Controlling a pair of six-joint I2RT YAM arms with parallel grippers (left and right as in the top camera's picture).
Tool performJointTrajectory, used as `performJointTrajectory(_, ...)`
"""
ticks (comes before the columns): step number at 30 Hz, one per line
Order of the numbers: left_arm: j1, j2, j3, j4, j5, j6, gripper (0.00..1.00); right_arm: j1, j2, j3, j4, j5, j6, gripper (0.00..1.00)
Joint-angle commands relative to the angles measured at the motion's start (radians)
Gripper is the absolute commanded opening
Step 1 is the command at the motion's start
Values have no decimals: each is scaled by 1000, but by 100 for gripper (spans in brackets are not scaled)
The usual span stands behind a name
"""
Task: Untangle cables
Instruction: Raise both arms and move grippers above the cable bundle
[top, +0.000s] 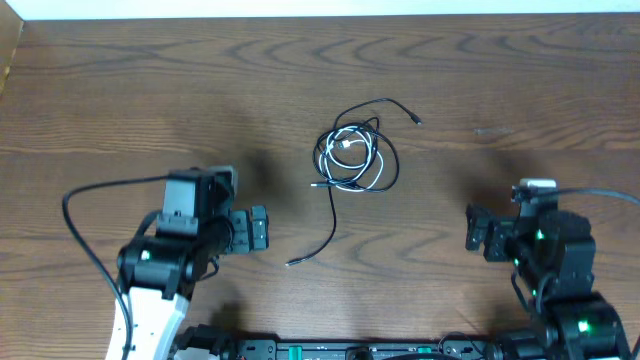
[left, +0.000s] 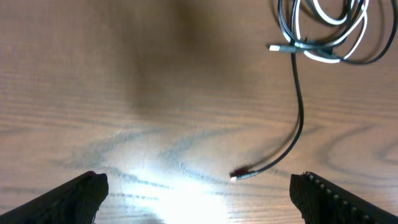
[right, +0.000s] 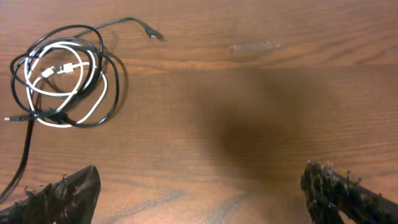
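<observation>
The cables lie in one tangled coil mid-table: a black cable looped around a white cable. One black tail runs down to a plug, and another ends at the upper right. My left gripper stands open, left of the tail and holding nothing. In the left wrist view the left gripper has the tail's plug just ahead of its right finger. My right gripper is open, well right of the coil. In the right wrist view the right gripper has the coil far to the upper left.
The wooden table has its far edge along the top. Thick black leads arc from the left arm's base, and another lead runs to the right arm. A glare patch sits between the left fingers.
</observation>
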Motion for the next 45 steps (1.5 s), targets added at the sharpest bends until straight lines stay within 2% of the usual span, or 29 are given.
performJointTrajectory(1,-5,114,124,-66,13,-4,99,-2,110,120,-74,-24,10,99)
performJointTrajectory(7,-5,300,307,-196,39,2,99,-2,265,316,-272,-80,-12,99)
performJointTrajectory(12,-5,341,330,-206,35,1,99,-3,335,436,-366,-73,-13,99)
performJointTrajectory(18,-5,340,330,-234,39,-57,99,-2,329,461,-319,-83,-11,99)
performJointTrajectory(27,-5,340,330,-264,39,-58,99,-2,317,461,-338,-195,-11,99)
performJointTrajectory(33,-5,340,330,-223,39,-58,99,-2,317,461,-342,-208,-11,99)
performJointTrajectory(38,-5,340,330,-118,39,-86,100,-2,318,461,-335,-177,-12,99)
performJointTrajectory(45,-5,340,330,-99,38,-89,99,-2,318,460,-336,-170,-12,99)
